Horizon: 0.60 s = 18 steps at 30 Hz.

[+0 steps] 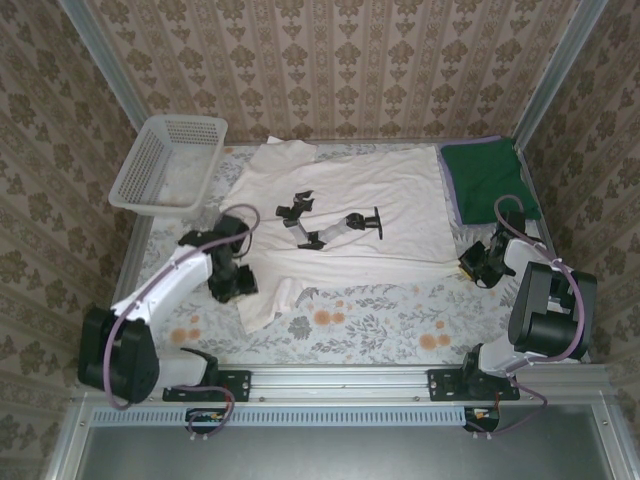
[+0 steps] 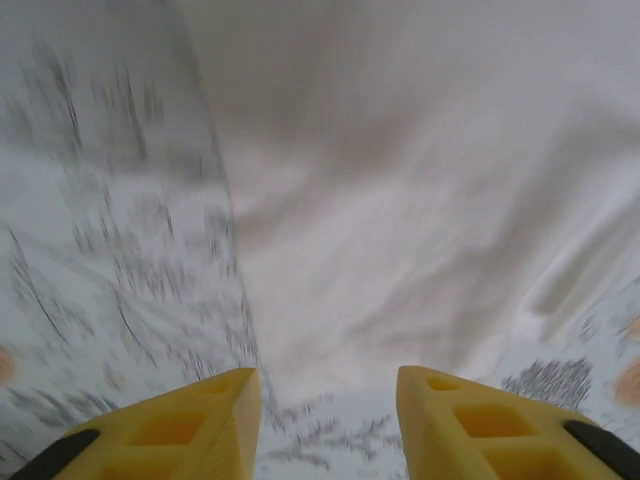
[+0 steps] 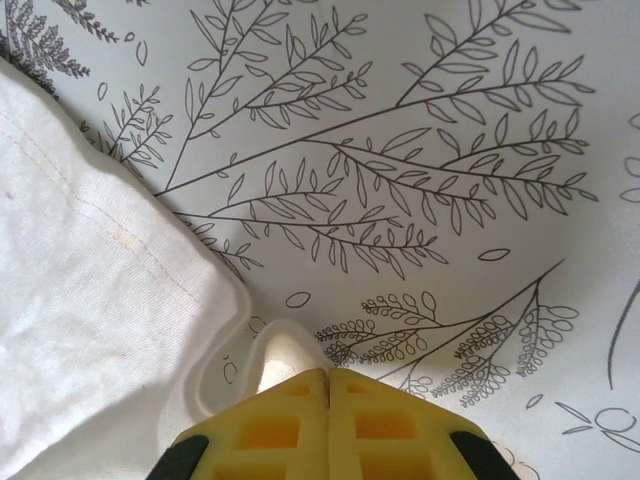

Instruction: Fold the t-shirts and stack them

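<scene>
Floral-print cloth is covering the surface, with patterned wallpaper standing behind it in the top view.

- Cream-white t-shirt: is lying spread wide across the middle of the frame, mostly flat. A small black print is showing at its centre. Its lower-left part is hanging down in a rumpled flap toward the near edge. In the right wrist view its stitched hem is running diagonally over the leaf pattern.
- Dark green t-shirt: is sitting folded at the upper right of the frame, purplish edging showing along its left side, just beside the cream shirt's right edge.
- White mesh basket: is resting at the upper left.
- Left claw: is standing released, yellow fingers apart over the patterned cloth, the cream shirt's edge just ahead of them; the view is blurred.
- Right claw: is clenched, fingertips together and pinching a small raised fold of the cream shirt's corner, at the shirt's lower right in the top view.
</scene>
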Tool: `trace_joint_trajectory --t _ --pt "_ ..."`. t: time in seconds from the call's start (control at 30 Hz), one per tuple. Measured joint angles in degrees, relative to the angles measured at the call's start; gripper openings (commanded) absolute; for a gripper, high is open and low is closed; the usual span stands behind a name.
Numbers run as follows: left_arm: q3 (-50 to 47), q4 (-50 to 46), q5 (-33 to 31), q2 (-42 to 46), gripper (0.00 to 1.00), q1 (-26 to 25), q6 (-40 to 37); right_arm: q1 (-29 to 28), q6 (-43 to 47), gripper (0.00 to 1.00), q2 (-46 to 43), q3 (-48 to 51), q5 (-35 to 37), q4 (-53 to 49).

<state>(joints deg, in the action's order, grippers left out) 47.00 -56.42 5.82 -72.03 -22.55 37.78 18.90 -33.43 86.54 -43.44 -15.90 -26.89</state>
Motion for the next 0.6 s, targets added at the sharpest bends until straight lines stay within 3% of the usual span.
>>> trace_joint_trajectory --t 0.23,0.6 --pt "-10.86 1.81 6.49 1.07 0.35 0.02 6.34 -0.7 -0.83 0.0 0.0 0.94 -1.05 0.61" --pt "-12.63 8.48 9.42 -3.54 0.31 0.09 8.39 -0.85 -1.29 0.0 -0.02 2.27 -1.33 1.33"
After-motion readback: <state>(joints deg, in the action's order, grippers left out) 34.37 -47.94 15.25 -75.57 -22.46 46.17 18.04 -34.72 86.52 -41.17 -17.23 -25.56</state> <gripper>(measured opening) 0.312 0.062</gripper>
